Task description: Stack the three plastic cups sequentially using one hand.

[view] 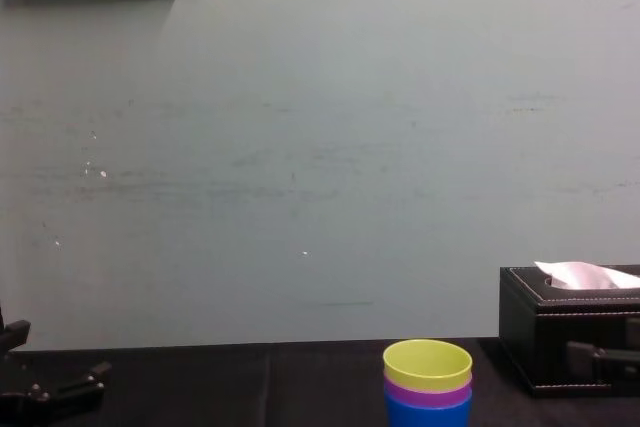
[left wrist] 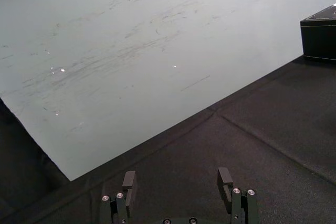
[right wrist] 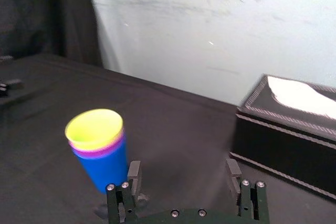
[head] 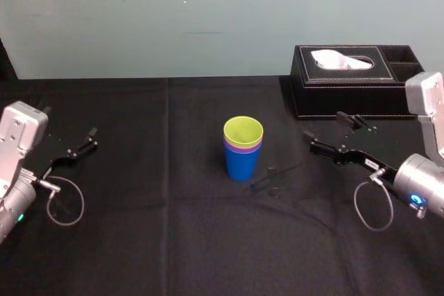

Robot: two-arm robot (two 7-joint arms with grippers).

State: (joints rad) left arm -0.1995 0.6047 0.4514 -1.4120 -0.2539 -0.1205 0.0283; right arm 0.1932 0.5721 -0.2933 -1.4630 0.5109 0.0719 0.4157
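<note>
The three plastic cups stand nested in one upright stack at the table's middle: blue cup (head: 241, 163) at the bottom, purple cup (head: 243, 148) showing as a band, yellow-green cup (head: 243, 132) on top. The stack (right wrist: 100, 150) also appears in the right wrist view and the chest view (view: 428, 383). My right gripper (head: 326, 128) hovers to the right of the stack, apart from it, open with nothing between its fingers (right wrist: 134, 171). My left gripper (head: 78, 146) rests at the far left, open and empty (left wrist: 177, 179).
A black tissue box (head: 354, 81) with a white tissue stands at the back right, behind the right gripper. A black cloth (head: 173, 240) covers the table. A pale wall (view: 320, 147) rises behind the table's far edge.
</note>
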